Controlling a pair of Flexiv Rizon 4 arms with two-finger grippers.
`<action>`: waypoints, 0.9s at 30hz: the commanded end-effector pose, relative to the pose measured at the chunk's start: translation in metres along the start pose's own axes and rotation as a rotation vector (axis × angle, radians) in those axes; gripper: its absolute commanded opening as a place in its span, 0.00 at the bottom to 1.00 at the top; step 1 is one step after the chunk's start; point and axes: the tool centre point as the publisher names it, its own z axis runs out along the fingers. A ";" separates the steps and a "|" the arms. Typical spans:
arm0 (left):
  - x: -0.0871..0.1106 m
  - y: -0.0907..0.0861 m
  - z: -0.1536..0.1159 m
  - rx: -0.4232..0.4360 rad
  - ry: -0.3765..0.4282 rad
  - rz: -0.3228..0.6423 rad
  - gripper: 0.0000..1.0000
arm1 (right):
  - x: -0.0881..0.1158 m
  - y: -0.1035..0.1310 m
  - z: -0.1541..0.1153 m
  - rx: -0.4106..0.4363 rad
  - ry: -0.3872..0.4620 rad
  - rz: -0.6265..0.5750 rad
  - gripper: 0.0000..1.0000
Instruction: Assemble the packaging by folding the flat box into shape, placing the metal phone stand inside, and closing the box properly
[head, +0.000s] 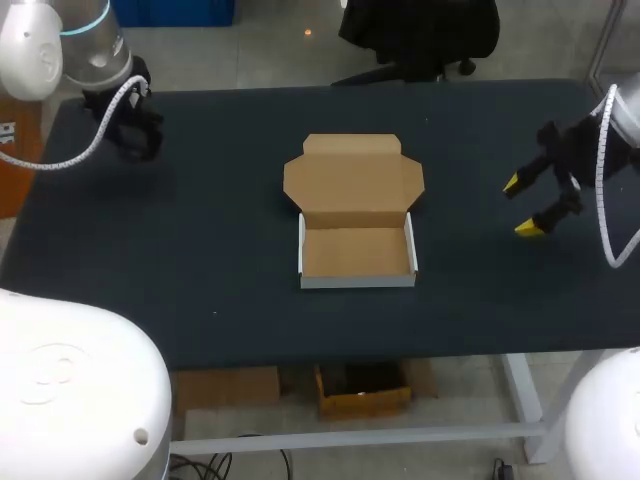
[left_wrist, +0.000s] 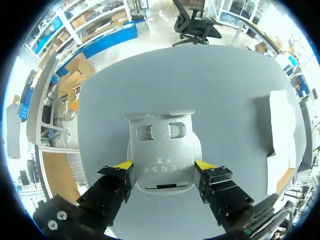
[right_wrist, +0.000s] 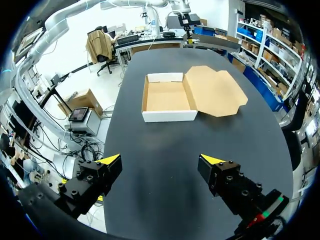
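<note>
- Left gripper (left_wrist: 163, 165) first: both yellow fingertips (left_wrist: 123, 164) sit against the two side edges of the metal phone stand (left_wrist: 162, 142), so I read it as clamped on the stand. The plate runs out toward 12 o'clock from the fingers.
- In the head view that gripper (head: 132, 128) sits at about 10 o'clock from the box, well apart from it. The stand itself is hidden under the wrist there.
- The box (head: 357, 252) is at the middle of the table (head: 200, 250), already folded into a tray. Its lid (head: 353, 178) lies open and flat on the 12 o'clock side, and nothing is inside yet.
- Right gripper (head: 522, 206) is at 3 o'clock from the box, fingers spread wide, holding nothing and not touching the tray.
- Risk one: the grip is on thin, smooth metal edges only, so on the way over the stand could pivot or slide out.
- Risk two: the tray looks light and nothing braces it. A low or tilted entry could catch a wall and push the box or buckle its side.
- Risk three: coming in from the 12 o'clock side could snag the open lid.
</note>
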 end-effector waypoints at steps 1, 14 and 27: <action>0.003 0.002 -0.003 0.004 -0.009 0.001 0.00 | -0.003 0.005 0.002 0.016 0.068 0.012 1.00; 0.005 0.006 -0.007 0.008 -0.006 0.010 0.00 | -0.005 0.011 0.007 0.046 -0.088 0.077 1.00; 0.024 0.008 -0.019 0.022 0.003 0.064 0.00 | -0.004 0.009 0.007 0.017 -0.122 0.115 1.00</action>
